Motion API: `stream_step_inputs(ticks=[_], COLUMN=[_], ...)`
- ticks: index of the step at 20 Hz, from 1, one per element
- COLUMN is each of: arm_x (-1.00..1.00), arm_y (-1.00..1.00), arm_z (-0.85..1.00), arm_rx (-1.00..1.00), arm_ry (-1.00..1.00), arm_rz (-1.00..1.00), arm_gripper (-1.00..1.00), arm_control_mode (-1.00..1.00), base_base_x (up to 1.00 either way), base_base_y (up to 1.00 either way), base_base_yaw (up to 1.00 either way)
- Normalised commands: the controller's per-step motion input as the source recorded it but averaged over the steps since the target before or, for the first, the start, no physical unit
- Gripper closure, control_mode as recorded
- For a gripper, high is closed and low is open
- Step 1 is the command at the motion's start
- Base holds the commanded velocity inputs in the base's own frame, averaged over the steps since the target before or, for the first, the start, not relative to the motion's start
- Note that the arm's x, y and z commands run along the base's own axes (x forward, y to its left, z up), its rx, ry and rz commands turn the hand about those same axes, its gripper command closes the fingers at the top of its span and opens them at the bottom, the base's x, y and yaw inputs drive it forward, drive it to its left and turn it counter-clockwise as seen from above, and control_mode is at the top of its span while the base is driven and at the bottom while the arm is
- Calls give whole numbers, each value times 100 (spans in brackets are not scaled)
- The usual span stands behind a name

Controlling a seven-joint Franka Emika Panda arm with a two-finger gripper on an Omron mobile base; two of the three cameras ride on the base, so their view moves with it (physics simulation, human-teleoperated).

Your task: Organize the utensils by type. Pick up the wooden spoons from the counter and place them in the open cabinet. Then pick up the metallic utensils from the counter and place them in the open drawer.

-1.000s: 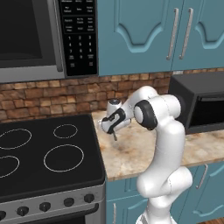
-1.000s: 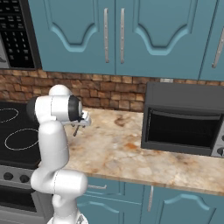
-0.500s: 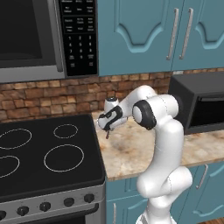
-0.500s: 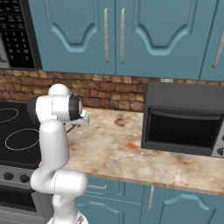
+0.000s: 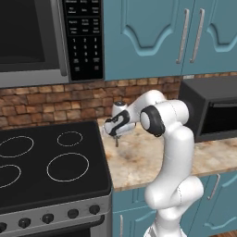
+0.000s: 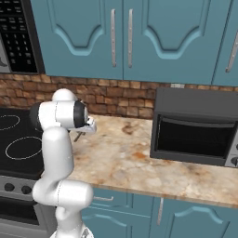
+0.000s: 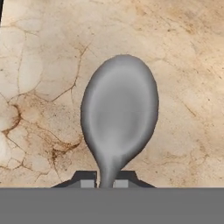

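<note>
My gripper (image 7: 105,181) is shut on the thin neck of a dark-grey metal spoon (image 7: 119,113). The spoon's round bowl points away from the hand over the beige marbled counter (image 7: 183,65). In the left base view the gripper (image 5: 115,138) hangs low over the counter (image 5: 139,162), close to the stove's right edge, with the spoon (image 5: 116,142) pointing down from it. In the right base view the gripper (image 6: 80,135) sits behind my arm's elbow. The wooden spoons, the open cabinet and the open drawer are out of view.
A black stovetop (image 5: 46,162) lies left of the counter under a microwave (image 5: 46,37). A black toaster oven (image 6: 195,130) stands on the counter to the right. Closed teal cabinet doors (image 6: 121,37) hang above, over a brick backsplash (image 6: 116,100).
The jaws have stayed shut on the grey spoon's neck. The hand has shifted slightly up and to the left near the stove's edge.
</note>
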Motion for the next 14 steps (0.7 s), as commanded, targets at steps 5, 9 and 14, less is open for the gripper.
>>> stream_step_inputs(ticks=[5,9,14], arm_x=[-3,-31,-52], arm_y=[-59,-37,-21], arm_z=[-12,8,25], arm_rx=[0,0,-1], arm_ry=[-6,-28,-19], arm_rz=[5,10,7], arm_gripper=[100,100,100], arm_control_mode=[-100,-100,-100], base_base_x=[0,0,0], base_base_y=[0,0,0], base_base_yaw=[0,0,0])
